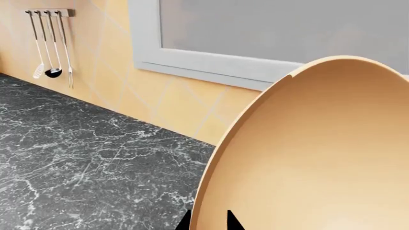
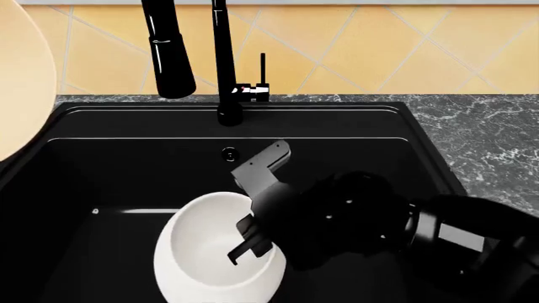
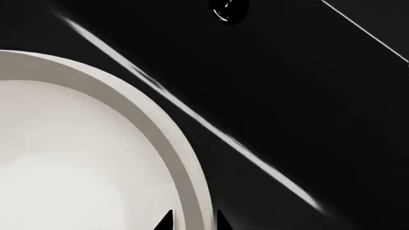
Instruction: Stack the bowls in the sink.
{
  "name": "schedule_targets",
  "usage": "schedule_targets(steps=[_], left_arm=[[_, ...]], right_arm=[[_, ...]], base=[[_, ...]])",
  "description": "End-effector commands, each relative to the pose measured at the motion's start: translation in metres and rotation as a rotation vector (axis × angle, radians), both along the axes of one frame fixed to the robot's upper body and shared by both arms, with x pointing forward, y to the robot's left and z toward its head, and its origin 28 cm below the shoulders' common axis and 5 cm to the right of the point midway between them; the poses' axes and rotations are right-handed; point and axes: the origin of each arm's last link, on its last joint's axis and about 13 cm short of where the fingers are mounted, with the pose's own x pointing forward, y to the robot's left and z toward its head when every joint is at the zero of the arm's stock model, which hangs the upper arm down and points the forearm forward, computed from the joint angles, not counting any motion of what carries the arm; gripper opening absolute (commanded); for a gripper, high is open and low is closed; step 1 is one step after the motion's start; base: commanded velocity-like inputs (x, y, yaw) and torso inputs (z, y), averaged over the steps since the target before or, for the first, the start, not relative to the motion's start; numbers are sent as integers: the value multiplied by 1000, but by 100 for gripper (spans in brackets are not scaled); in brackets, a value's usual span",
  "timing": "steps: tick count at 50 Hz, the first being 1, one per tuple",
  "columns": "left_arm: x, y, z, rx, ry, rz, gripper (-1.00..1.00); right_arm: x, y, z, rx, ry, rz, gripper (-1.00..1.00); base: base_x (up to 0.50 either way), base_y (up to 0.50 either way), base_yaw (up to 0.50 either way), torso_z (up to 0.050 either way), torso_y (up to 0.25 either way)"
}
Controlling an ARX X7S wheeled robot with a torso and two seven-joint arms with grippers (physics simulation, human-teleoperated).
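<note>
The white bowl point(image 2: 206, 252) is held up over the floor of the black sink point(image 2: 101, 170), at its front. My right gripper point(image 2: 244, 243) is shut on its right rim, one finger inside and one outside; in the right wrist view the rim point(image 3: 191, 191) runs between the fingertips. The tan bowl point(image 2: 21, 76) is held up at the far left, above the counter left of the sink. In the left wrist view my left gripper point(image 1: 210, 221) is shut on the tan bowl's rim point(image 1: 307, 158), fingertips on either side of it.
The tall black faucet point(image 2: 221, 63) and its hanging spray head point(image 2: 168, 57) stand at the sink's back middle. Dark marble counter point(image 2: 488, 139) lies right of the sink. Hanging utensils point(image 1: 51, 48) are on the yellow tiled wall.
</note>
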Motion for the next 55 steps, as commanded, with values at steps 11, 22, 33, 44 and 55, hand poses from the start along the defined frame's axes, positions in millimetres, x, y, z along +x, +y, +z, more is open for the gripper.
schedule_targets(steps=[11, 22, 33, 44, 55], left_arm=[[-4, 0, 6, -7, -48, 5, -100], [-3, 0, 5, -8, -46, 3, -100], [-1, 0, 4, -7, -45, -1, -100], [-1, 1, 4, -10, -47, -1, -100], [-2, 1, 5, -11, -47, 1, -100]], right_arm=[[7, 1, -15, -1, 33, -33, -100], [9, 2, -23, 6, 56, -37, -100], [9, 3, -36, -5, 84, -32, -100], [7, 6, -45, -27, 112, -14, -100], [7, 7, -56, -34, 133, -12, -100]], base=[[0, 0, 0, 0, 0], [0, 0, 0, 0, 0], [0, 0, 0, 0, 1], [0, 0, 0, 0, 0], [0, 0, 0, 1, 0]])
